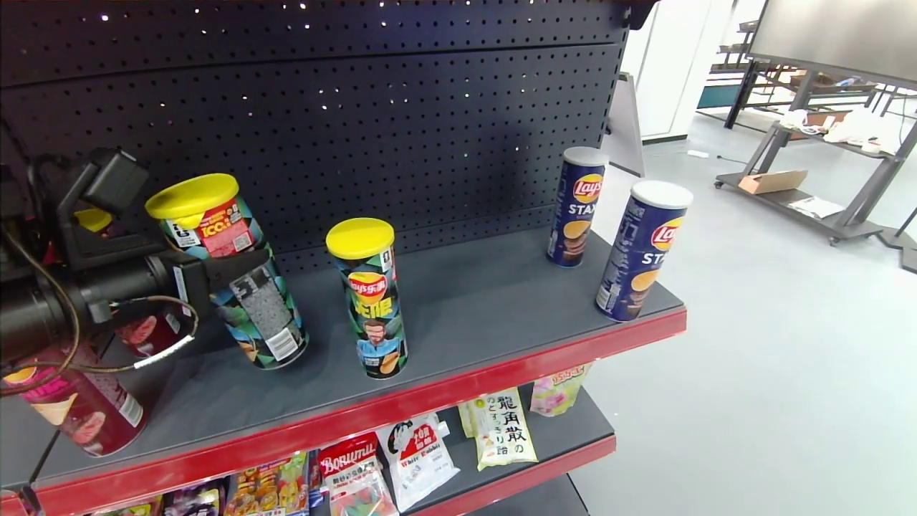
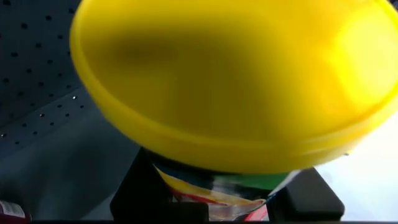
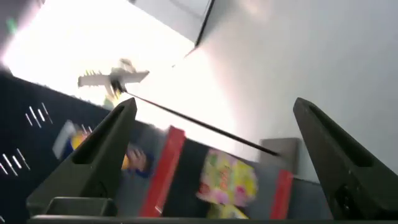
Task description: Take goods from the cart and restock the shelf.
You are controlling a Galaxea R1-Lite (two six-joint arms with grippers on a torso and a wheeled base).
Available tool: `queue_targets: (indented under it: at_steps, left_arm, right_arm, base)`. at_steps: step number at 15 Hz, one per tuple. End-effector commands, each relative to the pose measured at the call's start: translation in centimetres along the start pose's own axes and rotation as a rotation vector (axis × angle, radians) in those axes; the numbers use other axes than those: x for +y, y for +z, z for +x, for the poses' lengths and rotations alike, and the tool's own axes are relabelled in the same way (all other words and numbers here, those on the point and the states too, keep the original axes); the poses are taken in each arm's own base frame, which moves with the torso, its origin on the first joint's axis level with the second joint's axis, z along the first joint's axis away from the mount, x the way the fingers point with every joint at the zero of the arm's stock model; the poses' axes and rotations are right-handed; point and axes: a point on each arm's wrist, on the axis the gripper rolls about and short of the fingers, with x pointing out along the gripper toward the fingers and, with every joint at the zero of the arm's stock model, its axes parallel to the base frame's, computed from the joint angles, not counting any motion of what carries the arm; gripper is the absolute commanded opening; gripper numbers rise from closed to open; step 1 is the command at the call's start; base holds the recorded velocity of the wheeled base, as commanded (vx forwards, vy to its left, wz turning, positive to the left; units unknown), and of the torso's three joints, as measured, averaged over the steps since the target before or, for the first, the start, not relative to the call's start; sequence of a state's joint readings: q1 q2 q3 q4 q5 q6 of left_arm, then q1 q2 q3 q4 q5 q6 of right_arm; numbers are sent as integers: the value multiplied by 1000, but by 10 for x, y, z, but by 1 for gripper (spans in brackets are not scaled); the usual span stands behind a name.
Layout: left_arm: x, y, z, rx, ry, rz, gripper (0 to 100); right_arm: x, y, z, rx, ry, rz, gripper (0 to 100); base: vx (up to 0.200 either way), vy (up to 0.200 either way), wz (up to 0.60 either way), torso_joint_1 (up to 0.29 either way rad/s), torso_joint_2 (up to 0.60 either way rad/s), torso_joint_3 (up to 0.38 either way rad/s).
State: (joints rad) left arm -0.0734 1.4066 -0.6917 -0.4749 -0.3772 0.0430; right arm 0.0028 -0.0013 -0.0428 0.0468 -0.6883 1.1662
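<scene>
**Head view:** the left gripper [image 1: 233, 276], entering from the robot's left, has its fingers clenched on the mid-body of the held canister [image 1: 269, 315]. The canister is yellow-lidded and leans with its lid toward the robot's left. Its base is at the grey board of the shelf [image 1: 487, 308], though whether it touches the board cannot be told. A second yellow-lidded canister [image 1: 372, 308] stands upright near it. Two blue canisters [image 1: 577, 208] stand well apart at the shelf's right end, a red canister [image 1: 79, 408] sits near the left front edge, and snack bags [image 1: 419, 459] line the tier below.

**Left wrist view:** the yellow lid [image 2: 236, 81] looms large. Beneath it, the dark fingers [image 2: 140, 196] press on opposite sides of the printed tube.

**Right wrist view:** the right gripper [image 3: 217, 162] has its fingers [image 3: 93, 165] spread wide and grasps nothing.

**Handling, as a judgement:** the held canister is probably a light paperboard tube. It should be stiff along its length, but the wall may dent under a hard squeeze. Its glossy wrap is likely to slip in a loose grasp. Being tall and narrow, it should tip readily if let go while leaning. The mid-body hold suits it best. The plastic lid is a poor place to grip, since it may pop off.
</scene>
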Motion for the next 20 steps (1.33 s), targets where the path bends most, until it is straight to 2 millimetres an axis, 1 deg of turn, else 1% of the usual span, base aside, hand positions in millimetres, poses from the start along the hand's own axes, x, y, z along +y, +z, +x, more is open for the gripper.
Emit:
queue_targets:
  at_steps: [1,2,4,8,10,11,12,13,14,15,16,18,19,20]
  left_arm:
    - [3,3,4,-7,4,-1,0]
    - [7,14,3,-37,21,4,0]
    - [10,13,5,-34,33,6,0]
    - [9,8,4,-19,84,7,0]
    - [8,6,0,-17,87,6,0]
    - [7,6,-2,-23,85,9,0]
    - [5,8,-5,-33,85,13,0]
    - [5,8,-5,-33,85,13,0]
    - [5,7,-6,-33,85,13,0]
    - [5,8,-6,-35,84,13,0]
    - [5,7,-5,-32,80,12,0]
    - [4,7,-5,-32,79,13,0]
    - [4,8,-5,-33,76,14,0]
    - [4,8,-5,-33,76,14,0]
  right_arm:
    - [-1,4,0,-199,-24,525,100]
    - [0,5,0,-222,12,870,100]
    - [-2,4,0,-216,7,777,100]
    - [-1,4,0,-212,13,807,100]
    - [0,3,0,-155,10,770,100]
    - [-1,3,0,-141,3,688,100]
    - [0,2,0,-99,-2,485,100]
    - [0,1,1,-60,-1,341,100]
    - [3,1,0,-11,23,58,100]
    - [5,1,0,15,44,-111,100]
    - [7,2,0,25,73,-249,100]
    - [7,0,0,82,128,-428,100]
    - [5,-4,0,130,177,-645,100]
    - [3,-6,1,137,193,-726,100]
  base:
    - [0,0,0,0,0,0]
    - [0,0,0,0,0,0]
    - [0,0,0,0,0,0]
    - [0,0,0,0,0,0]
    - [0,0,0,0,0,0]
    - [0,0,0,0,0,0]
    - [0,0,0,0,0,0]
    - [0,0,0,0,0,0]
    - [0,0,0,0,0,0]
    - [0,0,0,0,0,0]
    - [0,0,0,0,0,0]
    - [0,0,0,0,0,0]
    - [0,0,0,0,0,0]
    - [0,0,0,0,0,0]
